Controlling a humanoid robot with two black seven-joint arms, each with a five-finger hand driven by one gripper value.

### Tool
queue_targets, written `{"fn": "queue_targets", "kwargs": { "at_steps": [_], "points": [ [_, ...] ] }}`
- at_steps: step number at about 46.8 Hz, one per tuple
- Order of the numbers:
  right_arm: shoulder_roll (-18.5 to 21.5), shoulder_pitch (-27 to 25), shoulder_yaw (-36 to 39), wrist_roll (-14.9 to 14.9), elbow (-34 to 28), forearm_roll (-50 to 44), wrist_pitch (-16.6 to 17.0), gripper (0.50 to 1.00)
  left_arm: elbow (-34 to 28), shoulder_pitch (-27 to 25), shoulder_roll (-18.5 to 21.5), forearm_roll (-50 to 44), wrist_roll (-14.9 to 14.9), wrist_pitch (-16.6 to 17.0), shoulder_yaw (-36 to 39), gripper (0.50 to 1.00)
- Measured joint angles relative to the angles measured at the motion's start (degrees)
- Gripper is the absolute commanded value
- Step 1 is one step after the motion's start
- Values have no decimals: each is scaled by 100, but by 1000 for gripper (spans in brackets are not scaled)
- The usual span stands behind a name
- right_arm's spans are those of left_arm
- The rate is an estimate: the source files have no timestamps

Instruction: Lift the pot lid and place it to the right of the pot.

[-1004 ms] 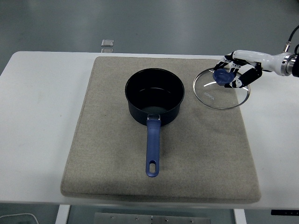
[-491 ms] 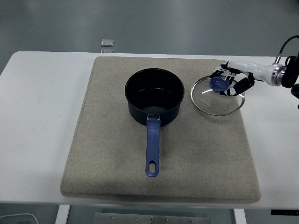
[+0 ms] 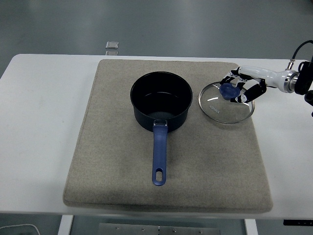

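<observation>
One pot [image 3: 161, 101], one glass lid [image 3: 226, 104], one mat [image 3: 98, 156], one hand [image 3: 241, 89].

Right hand [image 3: 239, 89]: five slim fingers, black segments alternating with white joint pieces. Back of hand and forearm section clad in glossy white shell, tapering toward wrist. Silver metal ring at wrist joint, black arm housing behind it at frame edge. Thin black cable loops above wrist. No markings or screws legible.
</observation>
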Motion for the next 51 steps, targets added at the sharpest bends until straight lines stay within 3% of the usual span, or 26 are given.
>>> {"fn": "queue_targets", "kwargs": {
  "at_steps": [2,5,12,25,35,51],
  "points": [
    [0,0,1,0,7,9,3,772,1,0,0,0,0,0,0,1000],
    [-9,-1,2,0,14,35,15,866,3,0,0,0,0,0,0,1000],
    [-65,2,4,0,54,41,169,913,3,0,0,0,0,0,0,1000],
    [-228,153,208,-9,87,136,967,915,4,0,0,0,0,0,0,1000],
    [-511,536,284,-9,96,1043,1579,915,2,0,0,0,-1,0,0,1000],
    [-486,686,449,-135,98,2862,1522,913,3,1,0,0,0,0,0,1000]
  ]
}}
